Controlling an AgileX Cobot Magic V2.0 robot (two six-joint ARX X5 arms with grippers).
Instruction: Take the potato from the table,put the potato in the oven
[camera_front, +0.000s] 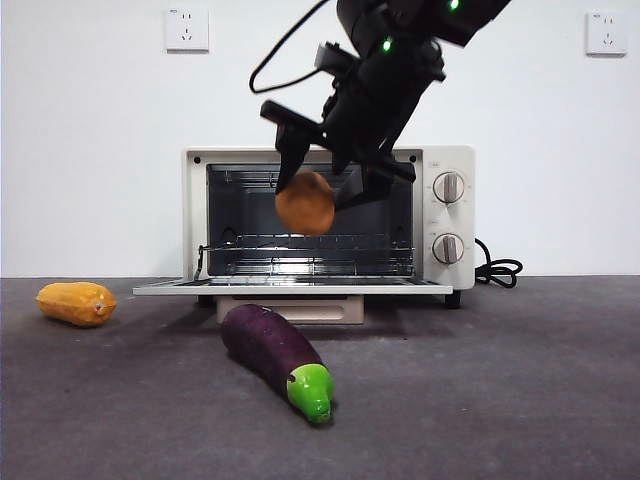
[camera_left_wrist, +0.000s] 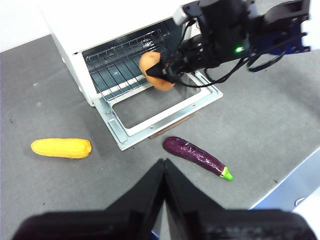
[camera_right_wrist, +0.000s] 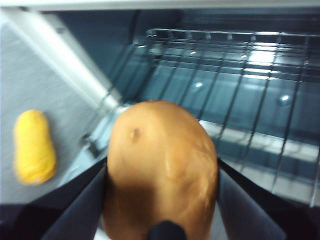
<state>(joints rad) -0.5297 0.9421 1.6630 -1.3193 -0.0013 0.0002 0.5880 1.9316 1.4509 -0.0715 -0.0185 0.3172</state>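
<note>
The orange-brown potato (camera_front: 305, 202) hangs in the air in front of the oven's open mouth, above the lowered door (camera_front: 290, 286). My right gripper (camera_front: 322, 185) is shut on the potato (camera_right_wrist: 162, 170), its black jaws pressing both sides. The cream-white oven (camera_front: 450, 215) stands at the back of the dark grey table (camera_front: 500, 380), its wire rack (camera_right_wrist: 240, 75) bare. In the left wrist view the potato (camera_left_wrist: 154, 70) sits over the door's inner edge. My left gripper (camera_left_wrist: 164, 172) hovers high over the table's front, jaws shut with nothing between them.
A purple eggplant with a green tip (camera_front: 276, 357) lies just in front of the oven door. A yellow-orange ribbed vegetable (camera_front: 76, 302) lies at the left. The oven's black cord (camera_front: 497, 270) trails at its right. The table's edge (camera_left_wrist: 287, 175) shows in the left wrist view.
</note>
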